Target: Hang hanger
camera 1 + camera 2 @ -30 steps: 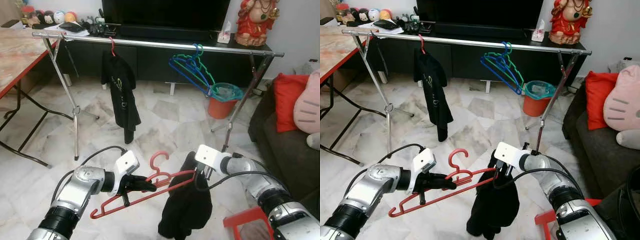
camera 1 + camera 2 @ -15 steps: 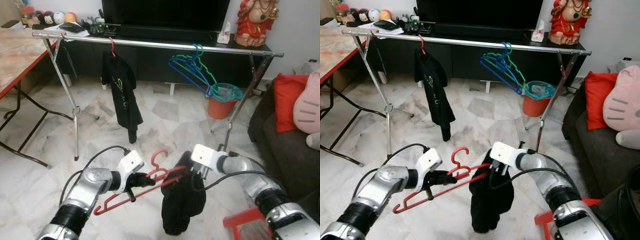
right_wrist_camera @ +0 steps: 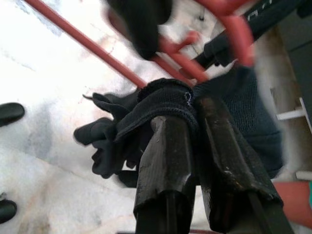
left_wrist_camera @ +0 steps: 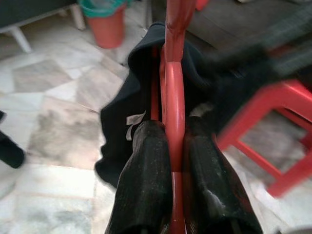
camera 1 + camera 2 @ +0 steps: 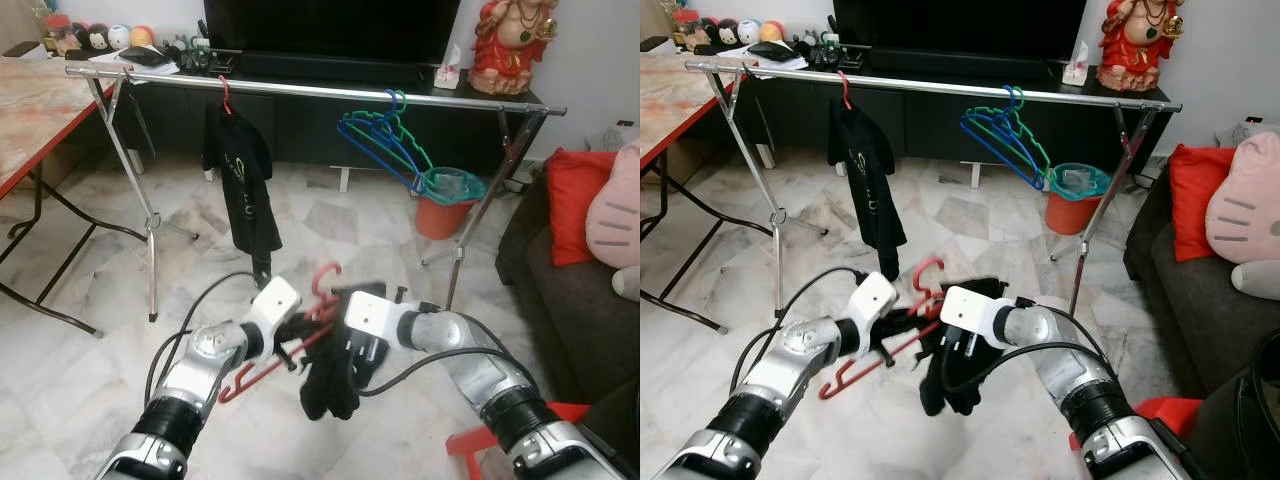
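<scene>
**Red hanger clamped by left gripper, black garment pinched by right**

- The red hanger (image 5: pixel 290 335) is held low in front of the robot, above the marble floor (image 5: pixel 90 360), well short of the clothes rail (image 5: pixel 300 88). Its hook is seen pointing up toward the rail; the frame slants down to the robot's left.
- Left gripper (image 4: pixel 176 161): fingers closed tight on the hanger's bar, one finger (image 4: pixel 146 165) pressed on each side, no gap visible in the left wrist view.
- Right gripper (image 3: pixel 192 126): fingers nearly closed, a fold of the black garment (image 5: pixel 335 375) pinched between them. The garment is draped over the hanger's right end and hangs bunched below it.
- The two grippers are held close together, just beside each other at the hanger.
- On the rail: a black shirt (image 5: pixel 240 180) on a red hanger near the left end, and a cluster of blue and green hangers (image 5: pixel 385 140) right of the middle.
- An orange bucket (image 5: pixel 445 205) is seen on the floor behind the rail's right leg.
- A red stool (image 5: pixel 480 445) is at the lower right, beside a dark sofa with a red cushion (image 5: pixel 575 200).
</scene>
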`<state>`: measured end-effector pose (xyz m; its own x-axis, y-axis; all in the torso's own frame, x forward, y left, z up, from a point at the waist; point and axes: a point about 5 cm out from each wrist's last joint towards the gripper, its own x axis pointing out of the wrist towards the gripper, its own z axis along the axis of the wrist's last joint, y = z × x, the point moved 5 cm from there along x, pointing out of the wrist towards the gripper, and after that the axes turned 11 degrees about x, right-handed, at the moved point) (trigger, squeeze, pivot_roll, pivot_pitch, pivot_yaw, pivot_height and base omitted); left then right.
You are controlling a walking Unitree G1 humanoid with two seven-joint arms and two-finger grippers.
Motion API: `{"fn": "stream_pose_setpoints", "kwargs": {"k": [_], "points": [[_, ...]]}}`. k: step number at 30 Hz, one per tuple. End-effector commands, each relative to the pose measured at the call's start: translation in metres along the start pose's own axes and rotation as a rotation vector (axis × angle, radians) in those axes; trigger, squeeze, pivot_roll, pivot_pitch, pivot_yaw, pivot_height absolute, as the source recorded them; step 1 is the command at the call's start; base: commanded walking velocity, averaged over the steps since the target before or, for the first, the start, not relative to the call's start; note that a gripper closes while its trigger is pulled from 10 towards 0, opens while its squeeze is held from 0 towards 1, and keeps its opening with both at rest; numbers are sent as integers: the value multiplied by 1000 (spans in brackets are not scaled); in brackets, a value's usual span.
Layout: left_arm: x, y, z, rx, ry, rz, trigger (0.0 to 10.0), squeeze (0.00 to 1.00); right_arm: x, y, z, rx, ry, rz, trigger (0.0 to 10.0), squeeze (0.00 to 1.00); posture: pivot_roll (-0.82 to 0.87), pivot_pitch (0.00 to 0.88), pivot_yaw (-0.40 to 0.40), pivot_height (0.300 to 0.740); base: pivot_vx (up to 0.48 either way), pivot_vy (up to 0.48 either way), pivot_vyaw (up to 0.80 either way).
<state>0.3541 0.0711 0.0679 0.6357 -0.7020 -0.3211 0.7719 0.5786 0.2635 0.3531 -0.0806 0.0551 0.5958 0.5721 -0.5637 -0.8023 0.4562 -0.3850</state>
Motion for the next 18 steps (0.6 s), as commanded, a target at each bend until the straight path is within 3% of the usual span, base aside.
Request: {"fn": "stream_pose_setpoints", "kwargs": {"k": [1,2,4,6,8,10,12,18], "points": [[2,-14,13,2,-54,-122,10000,0,2,8,11,-3,-32,27,10000,0,-21,0,-41,740,0,0,0],[2,-14,13,2,-54,-122,10000,0,2,8,11,-3,-32,27,10000,0,-21,0,-41,740,0,0,0],[-2,-32,11,-4,-53,-248,10000,0,2,9,14,-6,-37,27,10000,0,-21,0,-40,740,0,0,0],[-4,-42,10,-11,-53,-307,10000,0,2,8,17,-9,-34,25,10000,0,-20,0,-40,740,0,0,0],[1,-32,9,23,-46,-221,10000,0,2,8,18,-10,-34,22,10000,0,-20,0,-39,740,0,0,0],[4,-26,7,-1,-41,-174,10000,0,2,9,22,-3,-46,18,10000,0,-17,0,-41,740,0,0,0],[0,-40,8,-42,-56,-281,10000,0,2,13,28,-14,-66,40,10000,0,-19,0,-40,740,0,0,0],[-9,-59,15,-114,-93,-429,10000,0,-1,20,32,-62,-76,85,10000,0,-21,0,-36,740,0,0,0]]}}
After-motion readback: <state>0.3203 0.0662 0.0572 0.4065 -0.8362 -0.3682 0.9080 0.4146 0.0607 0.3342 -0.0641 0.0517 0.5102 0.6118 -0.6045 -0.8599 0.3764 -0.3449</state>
